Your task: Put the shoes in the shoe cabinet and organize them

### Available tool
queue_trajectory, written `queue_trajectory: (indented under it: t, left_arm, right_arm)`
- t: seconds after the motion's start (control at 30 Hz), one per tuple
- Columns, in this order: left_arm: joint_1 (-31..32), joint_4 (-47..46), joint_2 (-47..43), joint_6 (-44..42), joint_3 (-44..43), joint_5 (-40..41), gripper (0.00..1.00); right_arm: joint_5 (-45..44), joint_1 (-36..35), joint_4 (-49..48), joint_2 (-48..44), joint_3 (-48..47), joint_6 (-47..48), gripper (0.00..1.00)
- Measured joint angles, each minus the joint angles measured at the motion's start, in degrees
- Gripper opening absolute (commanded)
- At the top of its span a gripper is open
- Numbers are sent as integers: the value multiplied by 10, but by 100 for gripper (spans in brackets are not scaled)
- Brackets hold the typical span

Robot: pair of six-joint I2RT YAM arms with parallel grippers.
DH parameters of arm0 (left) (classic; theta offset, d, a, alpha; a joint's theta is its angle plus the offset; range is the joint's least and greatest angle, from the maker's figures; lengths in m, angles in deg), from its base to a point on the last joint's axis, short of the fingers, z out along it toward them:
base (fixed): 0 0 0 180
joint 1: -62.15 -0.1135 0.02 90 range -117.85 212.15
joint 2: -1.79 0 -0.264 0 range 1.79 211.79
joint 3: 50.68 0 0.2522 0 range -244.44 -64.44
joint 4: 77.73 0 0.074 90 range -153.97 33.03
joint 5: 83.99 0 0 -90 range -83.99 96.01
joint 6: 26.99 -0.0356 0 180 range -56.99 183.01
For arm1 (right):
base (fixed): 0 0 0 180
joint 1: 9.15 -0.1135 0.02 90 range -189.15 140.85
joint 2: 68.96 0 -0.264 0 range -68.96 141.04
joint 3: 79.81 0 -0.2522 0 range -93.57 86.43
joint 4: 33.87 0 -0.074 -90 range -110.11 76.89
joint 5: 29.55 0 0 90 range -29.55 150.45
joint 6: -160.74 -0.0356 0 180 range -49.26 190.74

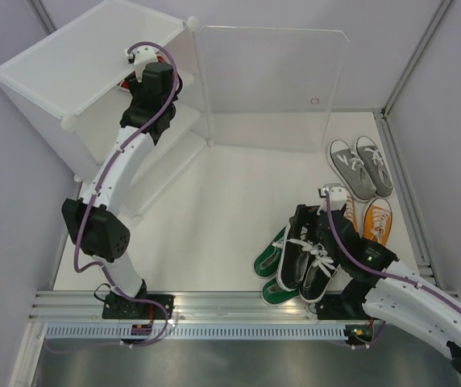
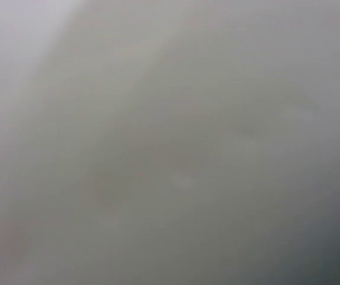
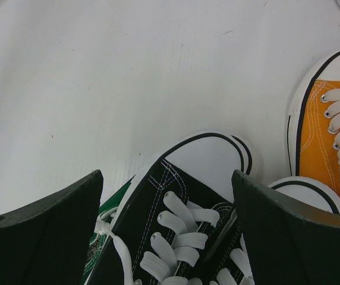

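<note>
The cabinet point(image 1: 85, 56) was set at the far left corner of the table point(image 1: 214, 218), its clear door point(image 1: 271, 89) swung open toward the middle. A patch of red shoe point(image 1: 130, 81) was seen just inside the cabinet, under its top panel. How the shoe lay there could not be told. The left arm point(image 1: 126, 161) was stretched into that opening. The left claw point(image 1: 136, 74) was mostly hidden by the wrist and the panel. The left wrist view was a grey blur, so whether the claw was spread or pinching the shoe could not be told.

The other shoes were left on the table at the right. The black pair point(image 1: 311, 262) was placed near the front edge, toes pointing away from the arms. The green pair point(image 1: 272, 262) was tucked against its left side and partly covered by it. The orange pair point(image 1: 375, 222) was found just to the right of the black pair. The grey pair point(image 1: 361, 167) was farther back, apart from the rest.

The right claw point(image 1: 307, 234) was held over the black pair, spread wide. In the right wrist view its fingers point(image 3: 51, 231) were seen on either side of a laced black shoe, with nothing pinched.
</note>
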Motion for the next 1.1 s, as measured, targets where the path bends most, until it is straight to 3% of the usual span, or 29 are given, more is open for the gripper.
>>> queue_trajectory:
  t: [0.07,0.4,0.7,1.1]
  left_arm:
    - [0,0,-3,-1,2,-13,75]
    - [7,-4,-7,0,9,-43,97]
    - [19,-20,-42,22,58,-57,96]
    - [59,7,-47,31,62,-67,94]
  right_arm:
    - [0,0,0,2,0,0,92]
    - [1,0,0,3,0,0,92]
    - [1,0,0,3,0,0,92]
    - [1,0,0,4,0,0,92]
